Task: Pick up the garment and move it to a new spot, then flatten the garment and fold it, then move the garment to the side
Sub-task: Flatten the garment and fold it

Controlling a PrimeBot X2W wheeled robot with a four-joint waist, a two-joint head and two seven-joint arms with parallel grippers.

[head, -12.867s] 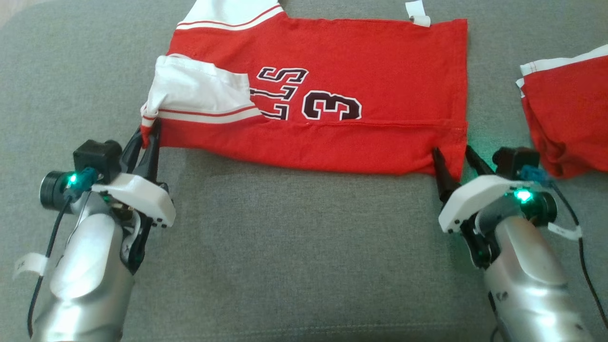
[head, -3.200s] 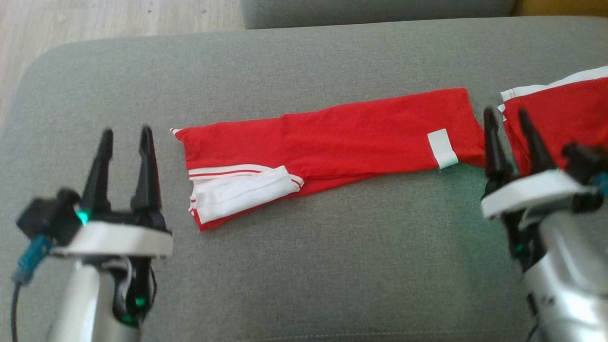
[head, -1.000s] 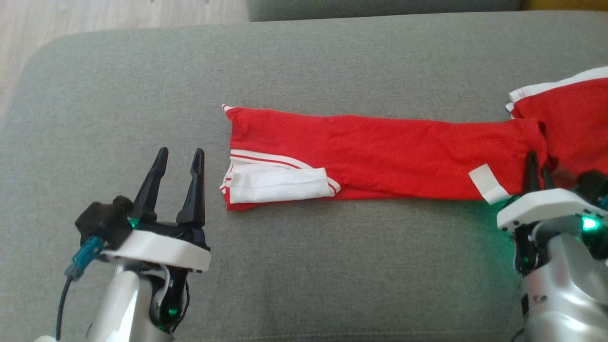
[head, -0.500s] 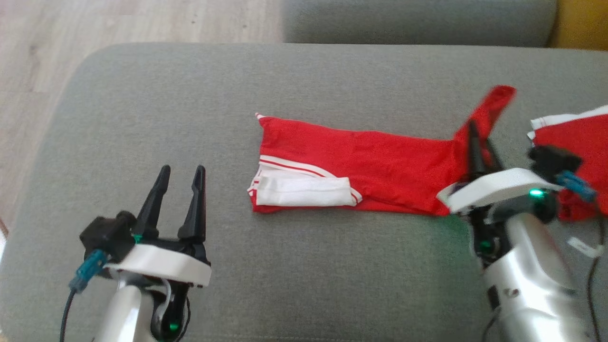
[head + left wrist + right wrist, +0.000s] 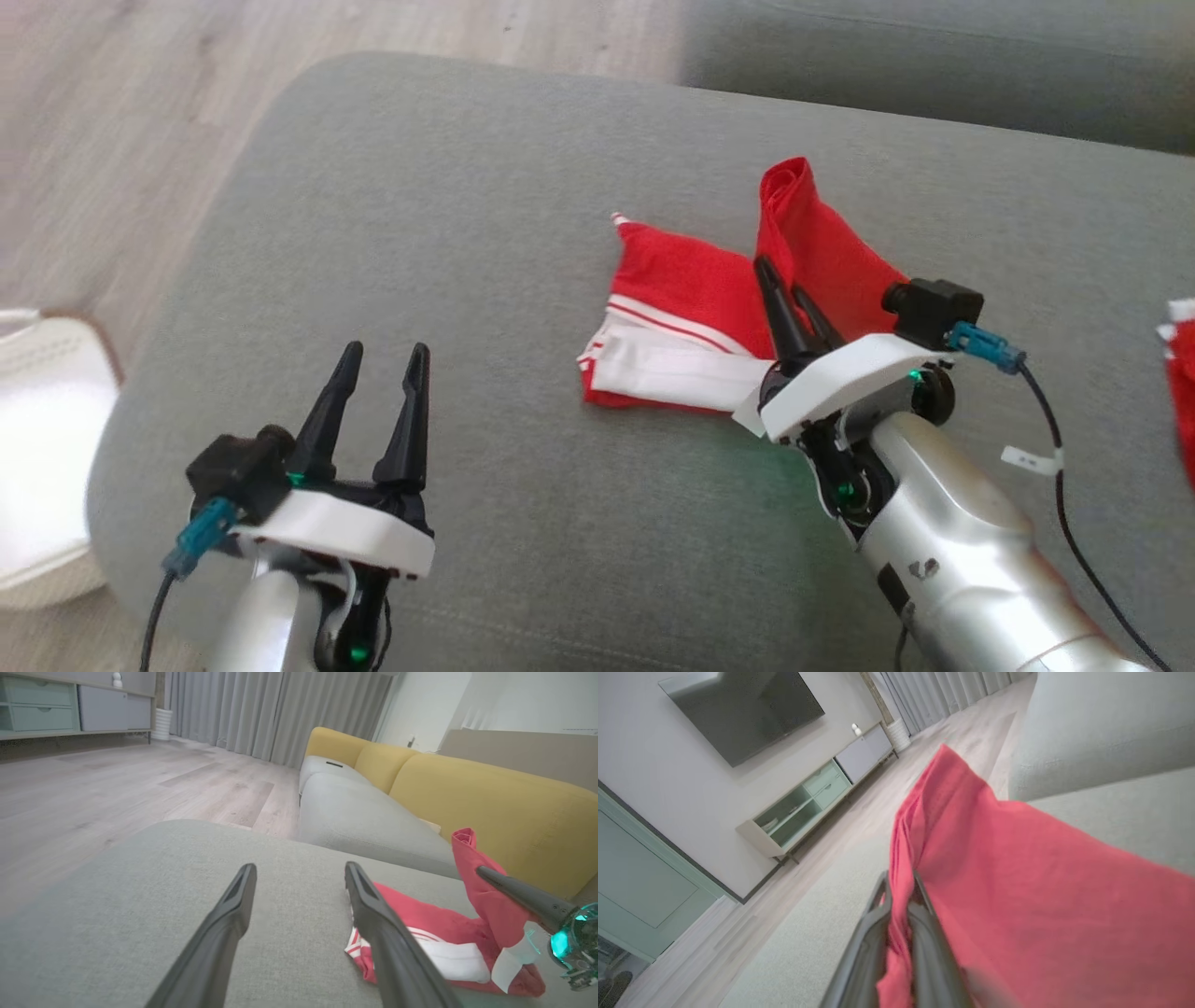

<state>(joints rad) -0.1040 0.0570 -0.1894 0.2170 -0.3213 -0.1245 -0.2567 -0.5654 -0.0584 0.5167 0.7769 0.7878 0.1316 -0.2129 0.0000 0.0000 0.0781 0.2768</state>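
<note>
In the head view, a red garment [image 5: 686, 280] with white striped trim lay right of centre on a grey sofa cushion [image 5: 448, 205]. Its left part rested flat, with a white panel along its lower edge. Its right end was lifted off the cushion and rose as a narrow red fold toward the upper middle of the frame.

The right tool [image 5: 780, 278], at centre right, had its two dark fingers pressed together on that raised cloth, pinching it. The right wrist view showed red fabric squeezed between the fingers and draping away to the right.

The left tool [image 5: 386, 355], at lower left, was over bare cushion with its fingers spread apart, holding nothing and well apart from the garment.

Pale wooden floor [image 5: 112, 112] showed at the upper left, and a blurred white object [image 5: 37, 448] sat at the left edge. A sliver of another red cloth [image 5: 1181, 345] showed at the right edge. In the left wrist view, a yellow sofa [image 5: 490, 793] stood behind the cushion.
</note>
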